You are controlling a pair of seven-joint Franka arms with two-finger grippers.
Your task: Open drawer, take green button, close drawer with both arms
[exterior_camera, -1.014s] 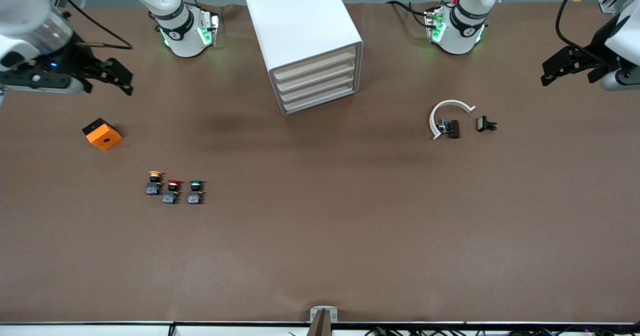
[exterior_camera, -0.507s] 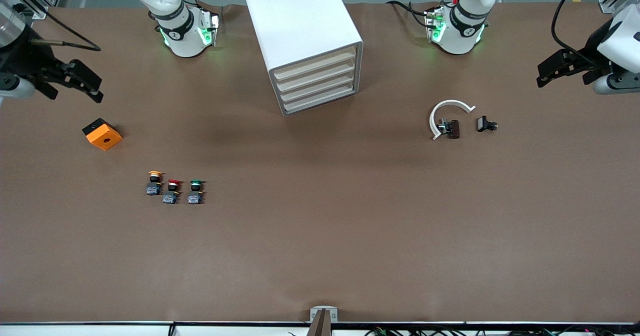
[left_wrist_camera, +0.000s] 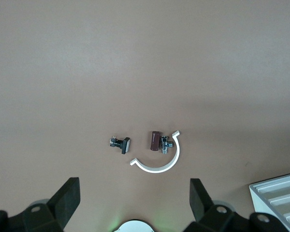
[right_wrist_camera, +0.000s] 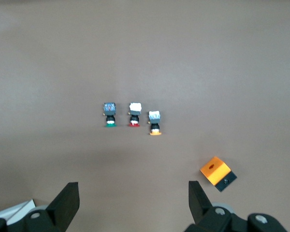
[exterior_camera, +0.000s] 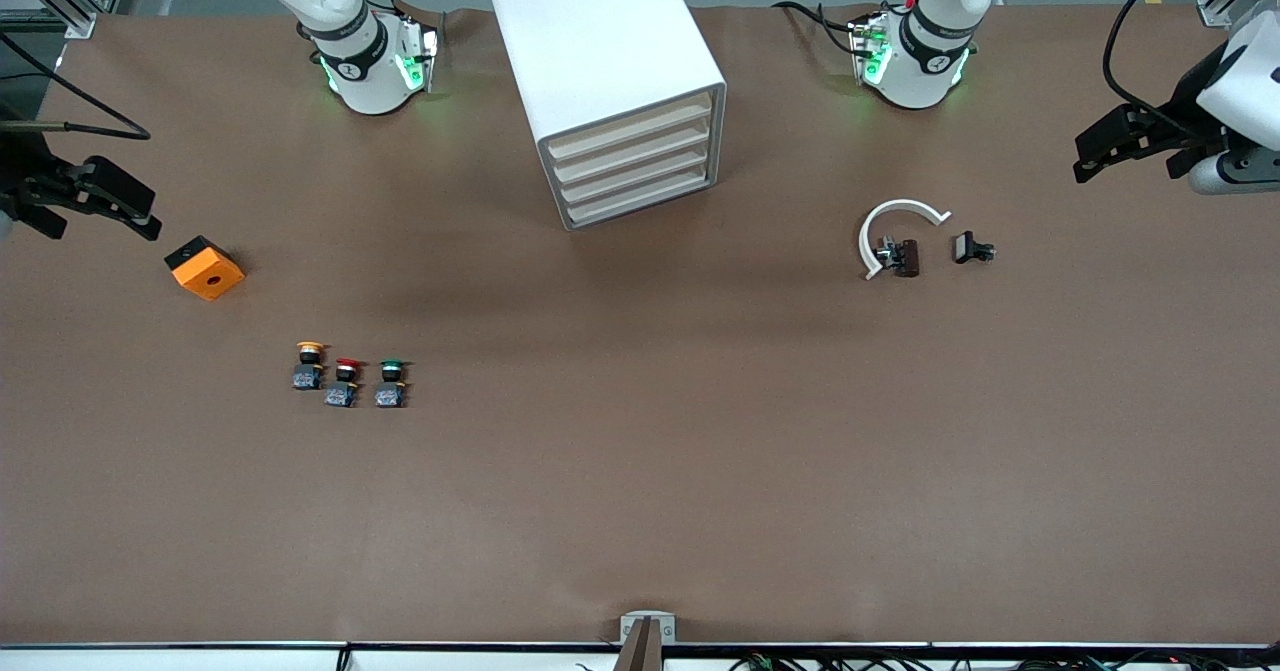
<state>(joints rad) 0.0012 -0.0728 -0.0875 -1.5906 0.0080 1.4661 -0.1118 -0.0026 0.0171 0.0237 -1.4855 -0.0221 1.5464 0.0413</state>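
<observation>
Nearest the front camera, toward the right arm's end of the worktop (exterior_camera: 640, 511), three push buttons are stood in a short row. The green-capped button (exterior_camera: 391, 383) is at the end of the row closest to the middle of the worktop, with the red-capped button (exterior_camera: 342, 383) just beside it and the orange-capped button (exterior_camera: 309, 365) next along. The task's button is thus found out in the open, not in a drawer.

Farther back, an orange block (exterior_camera: 204, 267) lies near the right gripper (exterior_camera: 95, 201). Over the last second this gripper has been drawn outward and is now hung at the edge of the worktop, with its jaws released and nothing held. Toward the left arm's end, a white curved clip (exterior_camera: 893, 228), a small brown part (exterior_camera: 906, 257) and a small black part (exterior_camera: 971, 248) lie close together. The left gripper (exterior_camera: 1120, 141) has barely shifted and is hung at that end, jaws likewise released and empty.

Farthest back stands the cabinet (exterior_camera: 600, 51). All four drawers, the drawer (exterior_camera: 630, 134) of the task among them, are seen pushed in, so their contents cannot be told. The retreat is judged to mean that no opening has begun.
</observation>
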